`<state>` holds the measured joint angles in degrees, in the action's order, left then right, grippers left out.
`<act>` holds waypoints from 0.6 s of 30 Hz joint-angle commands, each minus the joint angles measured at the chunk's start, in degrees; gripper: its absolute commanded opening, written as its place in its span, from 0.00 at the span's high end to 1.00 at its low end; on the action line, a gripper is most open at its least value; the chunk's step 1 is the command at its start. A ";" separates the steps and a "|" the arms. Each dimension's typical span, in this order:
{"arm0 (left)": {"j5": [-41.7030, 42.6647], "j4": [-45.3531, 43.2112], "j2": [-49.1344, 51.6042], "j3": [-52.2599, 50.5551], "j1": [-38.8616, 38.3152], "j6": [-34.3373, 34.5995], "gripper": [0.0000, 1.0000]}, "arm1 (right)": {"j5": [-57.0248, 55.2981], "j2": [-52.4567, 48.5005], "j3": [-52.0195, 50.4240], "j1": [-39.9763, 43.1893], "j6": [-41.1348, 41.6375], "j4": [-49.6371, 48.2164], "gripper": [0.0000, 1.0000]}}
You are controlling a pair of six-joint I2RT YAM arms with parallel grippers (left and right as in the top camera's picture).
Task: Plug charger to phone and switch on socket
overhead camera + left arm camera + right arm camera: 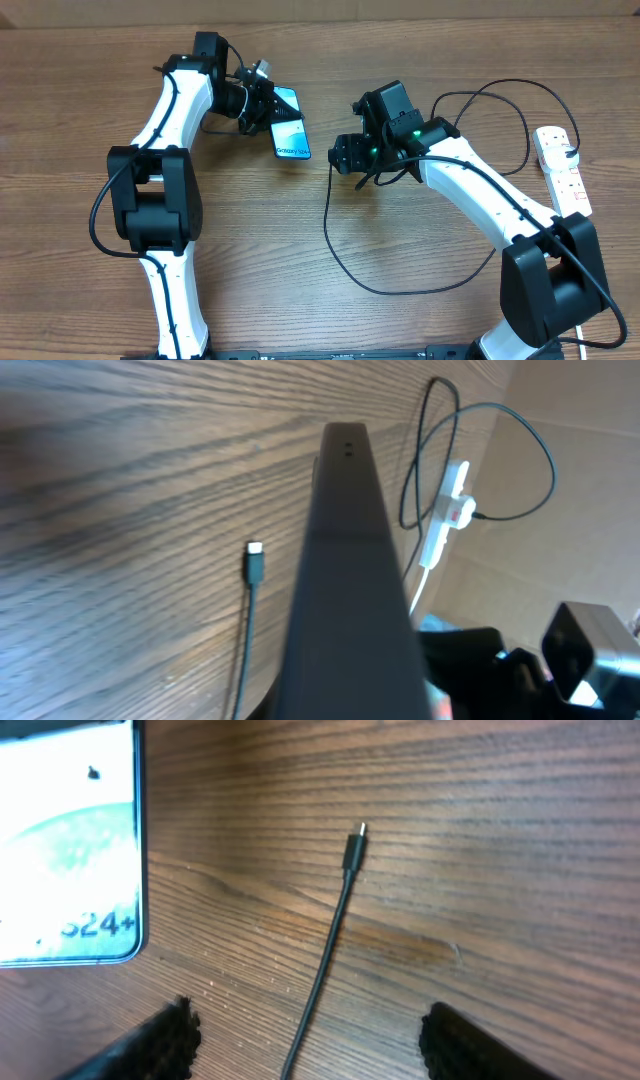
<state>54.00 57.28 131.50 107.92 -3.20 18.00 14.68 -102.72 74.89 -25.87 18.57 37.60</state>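
The left jaws pinch the phone [290,125], and the right jaws hang spread above the charger [337,920], whose tip lies loose on the desk [80,300] near the phone, so closing off-centre could flick the thin tip askew; the socket [562,165] sits far right.

The left arm [165,130] runs up from its base at 6 o'clock, bends at the elbow and extends toward 1 o'clock. There the wrist turns to 3 o'clock, and the left gripper [266,108] is clamped tight on the phone [291,132]. The right arm [480,190] extends from its base toward 10 o'clock with the wrist angled toward 8 o'clock, and the right gripper [343,158] hangs with its fingers [160,1040] spread apart, gripping nothing.
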 commanded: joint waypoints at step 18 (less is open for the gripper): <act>-0.61 1.75 -1.44 0.11 1.33 -2.19 0.96 | -12.41 -1.97 -2.08 -3.48 4.59 -8.94 0.47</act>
<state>52.18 59.16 131.50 107.92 -2.13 17.34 6.81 -103.35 74.28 -27.44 22.57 29.91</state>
